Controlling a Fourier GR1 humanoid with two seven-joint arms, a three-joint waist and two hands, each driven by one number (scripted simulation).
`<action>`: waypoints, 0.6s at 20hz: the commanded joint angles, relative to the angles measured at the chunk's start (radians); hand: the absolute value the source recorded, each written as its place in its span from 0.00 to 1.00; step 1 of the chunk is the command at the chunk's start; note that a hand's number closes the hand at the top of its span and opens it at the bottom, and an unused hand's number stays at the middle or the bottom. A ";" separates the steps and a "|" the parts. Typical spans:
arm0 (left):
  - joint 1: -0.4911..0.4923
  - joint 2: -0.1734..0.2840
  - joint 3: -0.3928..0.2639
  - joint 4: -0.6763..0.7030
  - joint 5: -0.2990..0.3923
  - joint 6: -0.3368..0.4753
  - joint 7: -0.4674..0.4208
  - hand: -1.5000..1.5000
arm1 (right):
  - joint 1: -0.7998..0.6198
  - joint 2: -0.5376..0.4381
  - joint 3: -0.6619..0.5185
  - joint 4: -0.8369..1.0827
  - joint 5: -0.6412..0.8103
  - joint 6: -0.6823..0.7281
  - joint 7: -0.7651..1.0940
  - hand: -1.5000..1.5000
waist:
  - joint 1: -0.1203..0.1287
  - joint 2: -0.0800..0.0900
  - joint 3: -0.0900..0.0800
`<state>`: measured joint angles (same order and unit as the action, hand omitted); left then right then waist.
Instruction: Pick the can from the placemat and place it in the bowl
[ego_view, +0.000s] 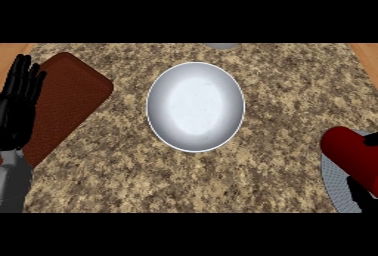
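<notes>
Counter: my view looks down on a speckled brown and tan granite top (111, 170) that fills nearly all I see.
Corners: pale orange wood shows at top left (13, 49) and top right (365, 52).
Light: even, soft.

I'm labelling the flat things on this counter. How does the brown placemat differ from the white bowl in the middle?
The placemat is dark reddish-brown, the bowl white with a grey rim.
The placemat is a rounded rectangle lying askew at the left; the bowl is oval-looking and central.
The left robot hand overlaps the placemat's left edge; nothing touches the bowl.
Shared: both rest on the speckled counter, and neither has the can on or in it.
</notes>
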<state>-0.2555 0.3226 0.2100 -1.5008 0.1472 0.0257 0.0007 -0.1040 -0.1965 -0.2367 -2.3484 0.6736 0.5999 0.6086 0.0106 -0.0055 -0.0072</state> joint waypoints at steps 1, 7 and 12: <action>-0.035 -0.012 -0.022 0.024 -0.021 0.012 0.007 0.50 | -0.207 0.061 0.116 -0.133 -0.051 0.104 0.265 1.00 | -0.001 0.001 0.000; -0.010 -0.015 -0.010 -0.001 0.001 -0.004 0.010 0.50 | -0.548 0.169 0.322 0.133 0.046 0.110 0.537 1.00 | 0.008 0.002 0.004; -0.020 -0.039 -0.011 0.056 -0.031 0.023 -0.048 0.50 | -0.672 0.195 0.400 0.363 0.031 -0.036 0.592 1.00 | 0.006 0.006 0.005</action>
<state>-0.2692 0.3053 0.2087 -1.4696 0.1385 0.0291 -0.0208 -0.6559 -0.0305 0.0759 -2.1122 0.7116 0.5940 1.0001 0.0164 -0.0016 -0.0036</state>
